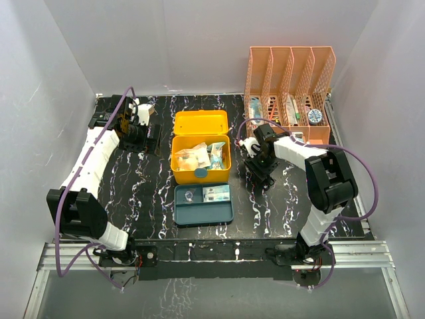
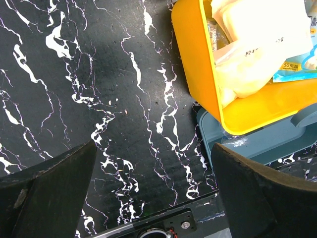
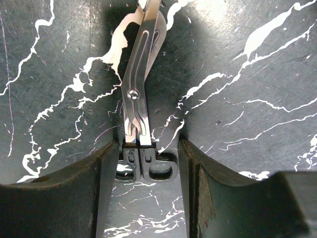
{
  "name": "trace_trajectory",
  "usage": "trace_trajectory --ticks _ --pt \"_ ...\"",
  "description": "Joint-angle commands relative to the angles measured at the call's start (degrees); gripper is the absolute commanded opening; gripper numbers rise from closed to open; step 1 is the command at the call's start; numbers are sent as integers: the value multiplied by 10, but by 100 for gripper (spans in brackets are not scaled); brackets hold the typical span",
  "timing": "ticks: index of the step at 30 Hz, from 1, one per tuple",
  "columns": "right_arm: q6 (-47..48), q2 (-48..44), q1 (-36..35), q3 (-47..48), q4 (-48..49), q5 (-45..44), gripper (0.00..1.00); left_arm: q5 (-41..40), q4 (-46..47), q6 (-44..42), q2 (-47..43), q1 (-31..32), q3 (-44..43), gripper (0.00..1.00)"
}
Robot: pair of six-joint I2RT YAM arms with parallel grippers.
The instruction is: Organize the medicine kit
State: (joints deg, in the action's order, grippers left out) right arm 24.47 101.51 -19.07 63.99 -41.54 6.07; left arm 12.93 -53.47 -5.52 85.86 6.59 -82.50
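Note:
The yellow medicine kit (image 1: 201, 174) stands open mid-table, lid (image 1: 200, 123) tipped back, with packets (image 1: 199, 157) inside. Its teal insert tray (image 1: 203, 211) lies in front of it with small items in it. In the left wrist view the kit's wall (image 2: 198, 64) and the tray (image 2: 257, 144) are at the right. My left gripper (image 2: 153, 193) is open and empty over bare table, left of the kit (image 1: 147, 131). My right gripper (image 3: 148, 168) is down at the table right of the kit (image 1: 260, 177), its fingers closing around the black handles of steel bandage scissors (image 3: 137, 94).
An orange mesh file rack (image 1: 289, 73) stands at the back right, with supplies in its slots. Grey walls enclose the black marbled table (image 1: 133, 193) on three sides. The left arm's base plate shows at the bottom of the left wrist view (image 2: 163, 228).

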Motion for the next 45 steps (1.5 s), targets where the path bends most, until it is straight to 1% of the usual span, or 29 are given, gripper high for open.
trace_trajectory --ticks 1,8,17,21,23,25,33,39,45 --pt "7 16 -2 8 10 0 48 14 -16 -8 -12 -3 -1 99" --pt "0 20 -2 4 -14 -17 44 17 -16 -9 -11 -3 -1 99" --pt "-9 22 -8 -9 -41 -33 43 13 -18 -14 -11 -3 1 99" --pt "-13 23 -10 -9 -51 -43 41 11 -17 -15 -11 -3 4 99" --pt "-16 24 -11 -7 -53 -48 38 13 -17 -14 -10 -3 5 99" --pt "-17 25 -11 -7 -56 -53 34 14 -16 -14 -9 -3 7 99" --pt "-33 44 -11 1 -53 -57 1 16 -18 -15 -9 -3 9 99" --pt "-48 40 -11 5 -42 -65 0 14 -18 -18 -14 -3 15 99" --pt "-54 -12 -11 23 -38 -56 0 13 -18 -18 -13 -3 12 99"
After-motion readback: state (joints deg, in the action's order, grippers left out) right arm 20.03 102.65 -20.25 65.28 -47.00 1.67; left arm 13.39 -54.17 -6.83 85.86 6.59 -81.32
